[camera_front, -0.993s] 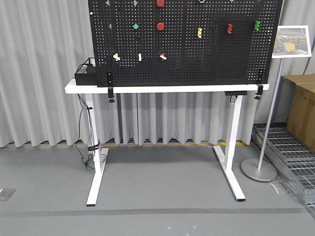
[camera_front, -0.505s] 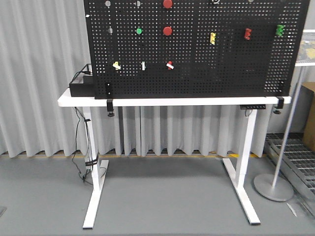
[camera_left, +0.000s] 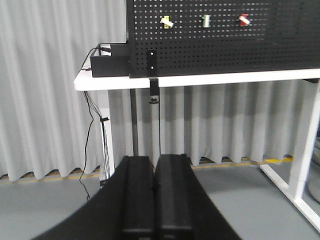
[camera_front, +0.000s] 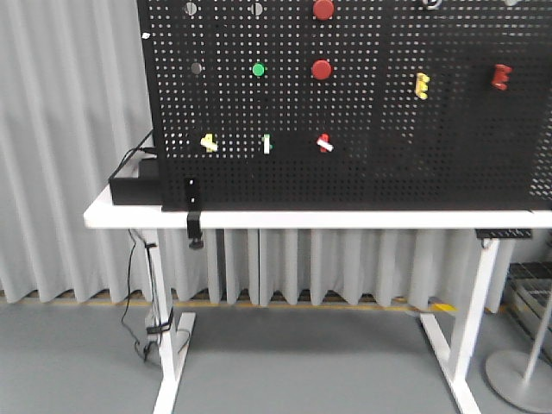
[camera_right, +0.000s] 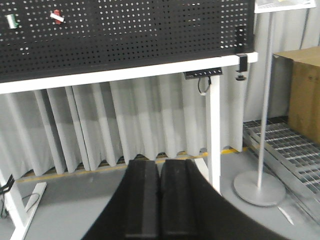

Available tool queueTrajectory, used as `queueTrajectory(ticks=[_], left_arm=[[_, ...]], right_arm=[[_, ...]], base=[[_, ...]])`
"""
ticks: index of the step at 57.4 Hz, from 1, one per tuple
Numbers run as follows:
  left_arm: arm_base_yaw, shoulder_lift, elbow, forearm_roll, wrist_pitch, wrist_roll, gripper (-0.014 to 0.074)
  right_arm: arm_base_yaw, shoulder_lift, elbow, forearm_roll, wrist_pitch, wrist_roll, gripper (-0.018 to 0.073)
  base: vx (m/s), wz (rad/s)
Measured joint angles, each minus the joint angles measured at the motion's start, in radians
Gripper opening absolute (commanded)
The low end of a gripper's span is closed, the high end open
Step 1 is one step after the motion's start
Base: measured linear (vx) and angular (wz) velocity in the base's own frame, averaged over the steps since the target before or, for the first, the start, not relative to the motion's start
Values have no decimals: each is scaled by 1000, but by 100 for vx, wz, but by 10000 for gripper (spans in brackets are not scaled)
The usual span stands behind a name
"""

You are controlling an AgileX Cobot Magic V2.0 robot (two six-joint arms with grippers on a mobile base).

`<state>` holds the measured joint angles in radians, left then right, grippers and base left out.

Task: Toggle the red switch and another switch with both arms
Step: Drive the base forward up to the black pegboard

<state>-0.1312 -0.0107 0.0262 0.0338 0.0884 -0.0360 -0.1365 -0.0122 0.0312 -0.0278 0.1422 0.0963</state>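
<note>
The red switch (camera_front: 324, 143), small with a white lever tip, sits low on the black pegboard (camera_front: 388, 164); it also shows in the left wrist view as the red switch (camera_left: 243, 20) and in the right wrist view as the red switch (camera_right: 56, 16). A green switch (camera_front: 266, 143) and a yellow switch (camera_front: 208, 142) stand to its left in the same row. My left gripper (camera_left: 154, 161) and right gripper (camera_right: 160, 164) are both shut on nothing, low and well back from the board. Neither gripper appears in the front view.
The pegboard stands on a white table (camera_front: 285, 219) with white legs, a black box (camera_front: 134, 186) at its left end. Two round red buttons (camera_front: 322, 69) and a green button (camera_front: 258, 70) sit higher up. A sign stand (camera_right: 259, 186) and cardboard box (camera_right: 303, 95) stand at right.
The pegboard and table have grown larger and shifted in the front view, so the base has moved closer and leftward. The sign stand has nearly left the frame.
</note>
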Motion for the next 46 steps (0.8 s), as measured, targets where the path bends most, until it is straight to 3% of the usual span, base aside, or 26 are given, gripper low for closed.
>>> queueTrajectory(ticks=[46], left_arm=[[0,0,0,0,0,0,3]], right_arm=[[0,0,0,0,0,0,-6]], base=[[47,0]])
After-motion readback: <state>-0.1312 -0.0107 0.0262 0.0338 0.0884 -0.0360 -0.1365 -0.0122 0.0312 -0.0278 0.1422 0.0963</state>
